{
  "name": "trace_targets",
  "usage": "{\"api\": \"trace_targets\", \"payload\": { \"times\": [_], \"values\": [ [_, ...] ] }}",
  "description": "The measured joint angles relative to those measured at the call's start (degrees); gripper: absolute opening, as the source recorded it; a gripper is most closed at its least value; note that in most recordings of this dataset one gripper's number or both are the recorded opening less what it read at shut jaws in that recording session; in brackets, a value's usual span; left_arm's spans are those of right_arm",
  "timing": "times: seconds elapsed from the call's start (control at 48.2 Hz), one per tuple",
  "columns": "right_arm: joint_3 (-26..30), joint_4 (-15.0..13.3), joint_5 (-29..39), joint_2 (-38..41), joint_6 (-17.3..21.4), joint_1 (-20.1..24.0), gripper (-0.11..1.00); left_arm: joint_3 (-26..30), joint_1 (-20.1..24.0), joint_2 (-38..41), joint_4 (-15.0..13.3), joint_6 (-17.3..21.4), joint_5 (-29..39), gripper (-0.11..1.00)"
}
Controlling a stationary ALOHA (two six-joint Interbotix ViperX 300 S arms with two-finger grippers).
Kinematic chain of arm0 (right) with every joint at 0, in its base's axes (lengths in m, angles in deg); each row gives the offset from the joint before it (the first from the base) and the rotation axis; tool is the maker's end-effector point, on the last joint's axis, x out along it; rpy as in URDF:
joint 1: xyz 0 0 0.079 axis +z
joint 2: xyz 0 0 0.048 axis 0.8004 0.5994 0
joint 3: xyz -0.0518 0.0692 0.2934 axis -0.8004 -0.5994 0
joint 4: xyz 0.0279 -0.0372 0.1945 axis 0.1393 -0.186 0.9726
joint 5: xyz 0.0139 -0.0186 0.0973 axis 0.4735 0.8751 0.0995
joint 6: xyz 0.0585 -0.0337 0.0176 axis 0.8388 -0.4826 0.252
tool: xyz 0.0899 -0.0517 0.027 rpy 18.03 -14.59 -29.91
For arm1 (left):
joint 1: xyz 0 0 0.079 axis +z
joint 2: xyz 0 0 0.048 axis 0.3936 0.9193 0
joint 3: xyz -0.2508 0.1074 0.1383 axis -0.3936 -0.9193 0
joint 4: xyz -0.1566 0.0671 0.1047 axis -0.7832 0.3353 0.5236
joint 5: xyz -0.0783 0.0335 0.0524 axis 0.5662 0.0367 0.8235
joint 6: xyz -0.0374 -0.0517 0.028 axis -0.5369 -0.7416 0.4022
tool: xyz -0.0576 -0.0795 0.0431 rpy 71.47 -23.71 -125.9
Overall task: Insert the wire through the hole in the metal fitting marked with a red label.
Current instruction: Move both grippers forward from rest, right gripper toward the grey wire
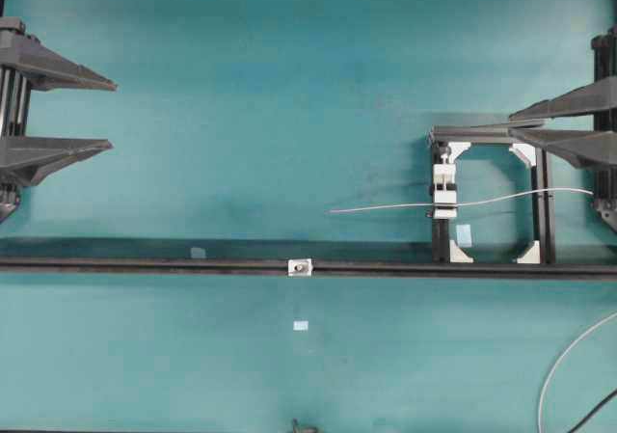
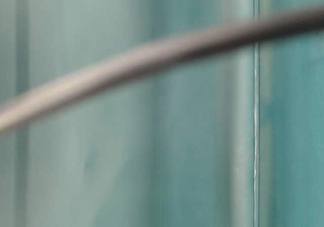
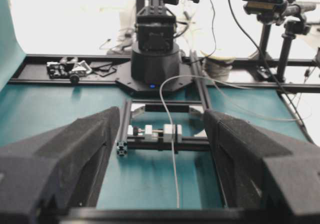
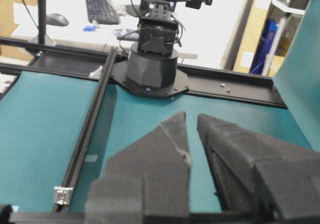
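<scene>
The wire [image 1: 386, 205] lies nearly level right of centre, clamped in the white clamp block [image 1: 443, 192], its left end free over the mat. In the left wrist view the wire [image 3: 173, 154] runs toward the camera. The metal fitting [image 1: 301, 267], silvery with a dark hole [image 1: 304, 269], sits on the black rail and shows small in the right wrist view [image 4: 61, 195]. I see no red label. My left gripper [image 1: 113, 116] [image 3: 162, 112] stands partly open at the far left, empty. My right gripper [image 1: 516, 124] [image 4: 191, 115] hovers over the frame's top bar, narrowly open, nothing between its fingers.
The black rail [image 1: 145, 266] crosses the whole mat. A black rectangular frame [image 1: 546, 211] with white corner brackets holds the clamp. A thicker white cable [image 1: 559, 365] and a black cable [image 1: 598, 414] curl at bottom right. A small dark fitting [image 1: 304, 425] sits at the front edge. The table-level view is blurred.
</scene>
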Motion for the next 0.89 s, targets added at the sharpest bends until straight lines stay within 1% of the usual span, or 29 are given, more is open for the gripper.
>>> {"api": "trace_targets", "payload": {
  "times": [0.021,0.042,0.104,0.125,0.166,0.208,0.249,0.291,0.394,0.436,0.477,0.54,0.56,0.602,0.664,0.685,0.706,0.789,0.892],
  "values": [
    [-0.1,0.0,-0.1,0.0,0.1,0.1,0.24,0.0,0.0,0.0,0.0,0.0,0.0,0.24],
    [-0.3,0.0,-0.1,0.0,0.3,0.0,0.22,-0.3,0.1,0.0,-0.2,0.1,-0.1,0.22],
    [-1.0,0.0,0.0,0.0,0.5,0.1,0.09,-1.3,0.4,0.0,-1.4,-0.1,-0.3,0.1],
    [-1.1,0.0,0.0,0.0,0.6,0.1,0.05,-1.5,0.5,0.2,-1.7,-0.2,-0.2,0.05],
    [-1.3,0.0,0.0,0.0,1.1,0.1,0.0,-1.6,0.6,0.1,-1.8,-0.1,-0.3,-0.01],
    [-1.3,0.0,0.0,0.0,1.4,0.1,-0.02,-1.6,0.7,0.2,-1.8,0.0,-0.3,-0.05],
    [-1.3,0.0,0.0,0.0,2.0,0.1,-0.02,-1.5,0.7,0.3,-1.8,0.0,-0.3,-0.07],
    [-1.3,0.0,0.0,0.1,2.5,0.1,-0.02,-1.5,0.7,0.4,-1.9,0.1,-0.3,-0.07],
    [-1.4,0.0,0.1,0.4,3.7,0.1,-0.01,-1.2,0.7,1.8,-1.8,0.3,-0.3,0.04],
    [-1.4,0.0,0.1,0.8,3.9,0.1,0.03,-1.1,0.8,2.7,-1.9,0.4,-0.3,0.12],
    [-1.3,0.0,0.1,1.1,4.2,0.1,0.09,-0.9,0.8,4.0,-1.9,0.6,-0.3,0.2],
    [-1.3,0.0,0.3,1.7,4.6,0.1,0.23,-0.4,1.0,6.2,-1.9,0.6,-0.3,0.35],
    [-1.3,0.0,0.4,1.8,4.7,0.1,0.28,-0.3,1.1,7.2,-1.8,0.6,-0.3,0.43],
    [-1.4,0.0,0.6,2.1,4.9,0.1,0.41,0.2,1.3,8.8,-1.9,0.6,-0.3,0.54],
    [-1.3,0.0,1.2,2.5,5.5,0.1,0.59,0.7,1.7,10.8,-1.9,0.6,-0.2,0.58],
    [-1.3,0.0,1.4,2.7,5.8,0.1,0.63,0.9,1.8,11.3,-1.9,0.6,-0.3,0.59],
    [-1.3,0.1,1.8,2.9,6.2,0.1,0.64,1.1,1.9,11.8,-1.9,0.6,-0.3,0.6],
    [-1.3,0.0,2.7,3.3,7.3,0.1,0.64,1.5,2.5,13.5,-1.9,0.7,-0.3,0.66],
    [-1.3,0.0,3.9,3.4,9.1,0.1,0.64,1.5,2.9,14.8,-1.9,0.8,-0.3,0.77]
  ]
}}
